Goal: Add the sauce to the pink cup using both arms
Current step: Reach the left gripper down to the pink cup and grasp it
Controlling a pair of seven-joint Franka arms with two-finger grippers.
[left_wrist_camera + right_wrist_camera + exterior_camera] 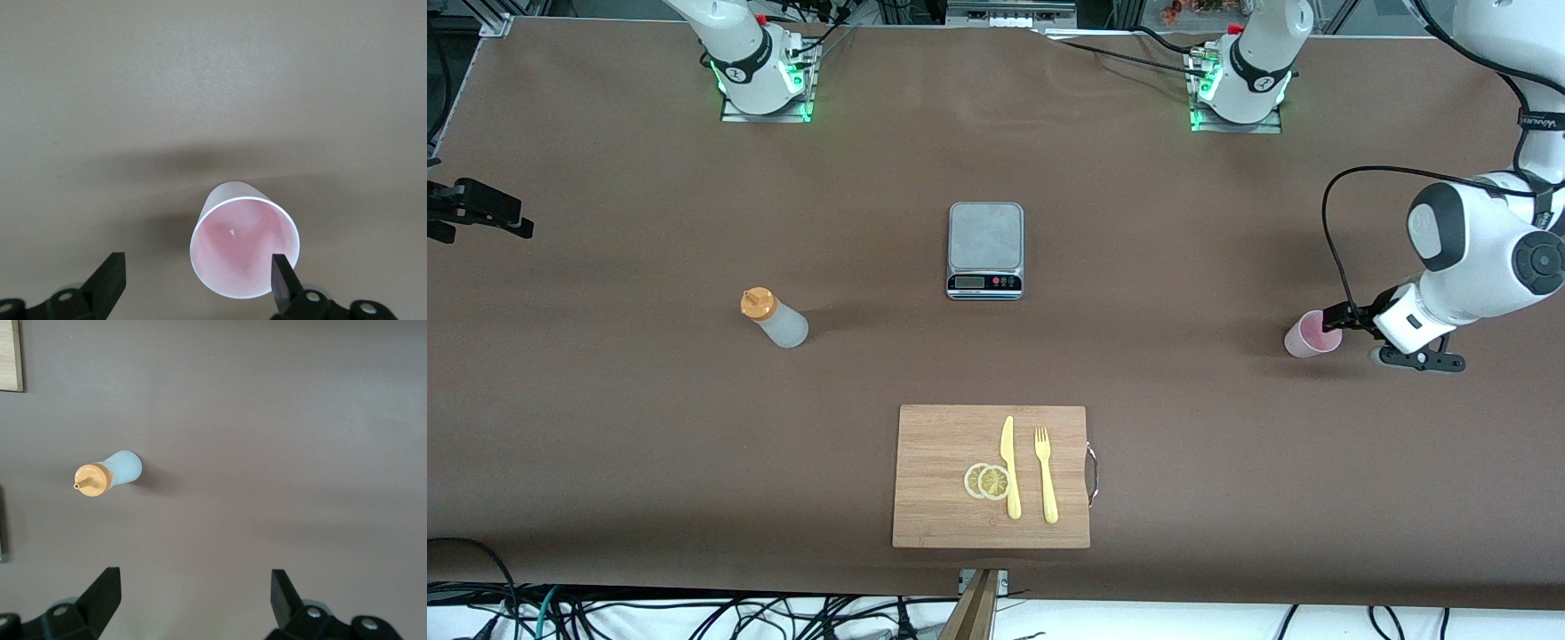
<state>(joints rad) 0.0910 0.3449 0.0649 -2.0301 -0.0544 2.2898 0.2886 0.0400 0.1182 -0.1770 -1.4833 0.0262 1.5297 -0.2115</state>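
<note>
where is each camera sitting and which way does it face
Front view: high across the table, facing both arm bases; shows scale, board, left gripper.
Left wrist view: looks down past its open fingers at the pink cup.
Right wrist view: looks down between open fingers at the sauce.
Shared: cup and sauce also show in front.

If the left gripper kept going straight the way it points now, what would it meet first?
Most likely the small pale pink translucent plastic cup. The left gripper is open and low beside it at the left arm's end of the table, the cup off-centre near one fingertip, so that finger might hit the rim first.
</note>
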